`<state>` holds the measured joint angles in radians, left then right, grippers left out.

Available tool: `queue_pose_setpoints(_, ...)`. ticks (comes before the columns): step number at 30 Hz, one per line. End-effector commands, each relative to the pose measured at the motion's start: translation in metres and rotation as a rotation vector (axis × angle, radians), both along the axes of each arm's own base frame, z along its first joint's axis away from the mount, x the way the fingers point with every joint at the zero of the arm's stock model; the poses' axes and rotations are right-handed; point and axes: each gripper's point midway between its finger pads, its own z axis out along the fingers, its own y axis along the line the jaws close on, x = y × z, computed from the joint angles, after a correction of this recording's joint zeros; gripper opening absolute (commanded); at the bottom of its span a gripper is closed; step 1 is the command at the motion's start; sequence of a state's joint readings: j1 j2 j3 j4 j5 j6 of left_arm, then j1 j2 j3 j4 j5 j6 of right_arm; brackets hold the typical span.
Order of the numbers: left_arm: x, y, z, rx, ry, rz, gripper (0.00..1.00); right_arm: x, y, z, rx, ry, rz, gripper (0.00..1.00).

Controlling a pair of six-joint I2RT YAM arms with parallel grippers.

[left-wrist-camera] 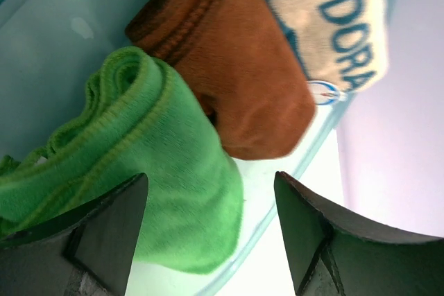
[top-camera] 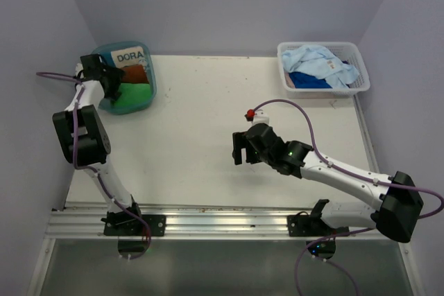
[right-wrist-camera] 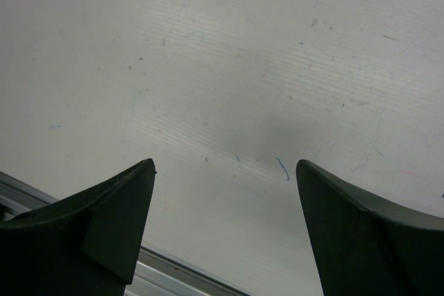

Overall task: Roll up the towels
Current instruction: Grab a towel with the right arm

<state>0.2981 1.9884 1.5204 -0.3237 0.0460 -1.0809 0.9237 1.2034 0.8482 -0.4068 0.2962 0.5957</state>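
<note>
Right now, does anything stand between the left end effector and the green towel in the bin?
Nothing visible does. The left end effector is open, and the rolled green towel lies directly in front of its fingers inside the bin. The brown towel lies against the green one on one side, not in the way.

Top view: light is even and diffuse, coming from above. The tabletop [top-camera: 201, 129] reads bright, nearly washed out. A soft, faint shadow lies under the right arm [top-camera: 340, 171]. The metal rail [top-camera: 222, 221] at the near edge shows mild glare.

Left wrist view: the green towel [left-wrist-camera: 139, 150] and brown towel [left-wrist-camera: 236, 81] are sharp, pile visible. The fingers [left-wrist-camera: 104, 240] of the left gripper [left-wrist-camera: 209, 175] are dark, underexposed and blurred.

Right wrist view: tabletop scratches are in focus, with a dim grey shadow mid-frame. The right gripper [right-wrist-camera: 224, 161] is soft-edged.
</note>
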Motion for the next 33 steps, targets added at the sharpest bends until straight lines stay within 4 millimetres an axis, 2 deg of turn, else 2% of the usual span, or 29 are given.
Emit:
queue_pose_setpoints(1, 0.002, 0.01, 0.068, 0.083, -0.149, 0.007, 0.77, 0.004, 0.006, 0.016, 0.046, -0.018, -0.009, 0.86)
queue_pose_setpoints(4, 0.002, 0.014, 0.083, 0.11, -0.184, 0.014, 0.77, 0.004, 0.007, 0.014, 0.049, -0.014, -0.013, 0.86)
queue_pose_setpoints(10, 0.005, 0.009, 0.075, 0.098, -0.163, -0.023, 0.77, 0.003, 0.007, 0.015, 0.046, -0.014, -0.01, 0.86)
queue_pose_setpoints(15, -0.003, -0.002, 0.088, 0.147, -0.178, -0.116, 0.76, 0.008, 0.003, 0.018, 0.022, -0.036, -0.022, 0.86)
queue_pose_setpoints(16, -0.005, -0.004, 0.09, 0.164, -0.174, -0.135, 0.75, 0.01, 0.0, 0.019, 0.008, -0.045, -0.032, 0.87)
queue_pose_setpoints(17, -0.008, -0.006, 0.101, 0.189, -0.182, -0.152, 0.75, 0.011, -0.004, 0.019, -0.019, -0.056, -0.035, 0.87)
queue_pose_setpoints(18, -0.013, -0.015, 0.102, 0.228, -0.155, -0.199, 0.75, 0.017, -0.006, 0.026, -0.036, -0.08, -0.049, 0.88)
queue_pose_setpoints(20, -0.024, -0.023, 0.116, 0.307, -0.134, -0.221, 0.76, 0.033, -0.027, 0.034, -0.121, -0.123, -0.111, 0.88)
queue_pose_setpoints(21, -0.026, -0.04, 0.119, 0.362, -0.121, -0.275, 0.77, 0.043, -0.031, 0.045, -0.124, -0.142, -0.137, 0.89)
queue_pose_setpoints(22, -0.03, -0.048, 0.123, 0.39, -0.116, -0.293, 0.77, 0.051, -0.038, 0.049, -0.134, -0.151, -0.165, 0.89)
queue_pose_setpoints(23, -0.035, -0.059, 0.13, 0.422, -0.12, -0.316, 0.77, 0.067, -0.058, 0.055, -0.145, -0.154, -0.232, 0.89)
queue_pose_setpoints(24, -0.038, -0.082, 0.129, 0.45, -0.114, -0.384, 0.77, 0.08, -0.065, 0.065, -0.132, -0.162, -0.275, 0.89)
queue_pose_setpoints(25, -0.041, -0.092, 0.13, 0.464, -0.11, -0.412, 0.77, 0.09, -0.075, 0.07, -0.123, -0.161, -0.314, 0.88)
queue_pose_setpoints(26, -0.047, -0.102, 0.133, 0.485, -0.109, -0.433, 0.78, 0.107, -0.098, 0.075, -0.113, -0.159, -0.395, 0.88)
queue_pose_setpoints(27, -0.052, -0.127, 0.13, 0.499, -0.098, -0.498, 0.78, 0.118, -0.105, 0.087, -0.081, -0.168, -0.428, 0.87)
queue_pose_setpoints(28, -0.057, -0.138, 0.13, 0.508, -0.096, -0.523, 0.78, 0.129, -0.114, 0.085, -0.084, -0.155, -0.463, 0.86)
queue_pose_setpoints(29, -0.063, -0.149, 0.128, 0.512, -0.095, -0.552, 0.78, 0.144, -0.138, 0.088, -0.074, -0.154, -0.543, 0.83)
queue_pose_setpoints(30, -0.068, -0.171, 0.126, 0.516, -0.103, -0.606, 0.78, 0.157, -0.146, 0.1, -0.045, -0.166, -0.571, 0.82)
queue_pose_setpoints(31, -0.073, -0.18, 0.124, 0.517, -0.106, -0.633, 0.78, 0.17, -0.154, 0.09, -0.057, -0.137, -0.602, 0.81)
queue_pose_setpoints(32, -0.08, -0.192, 0.12, 0.51, -0.108, -0.671, 0.78, 0.183, -0.177, 0.091, -0.046, -0.131, -0.666, 0.8)
queue_pose_setpoints(33, -0.088, -0.21, 0.117, 0.506, -0.11, -0.721, 0.78, 0.198, -0.182, 0.103, -0.016, -0.147, -0.685, 0.79)
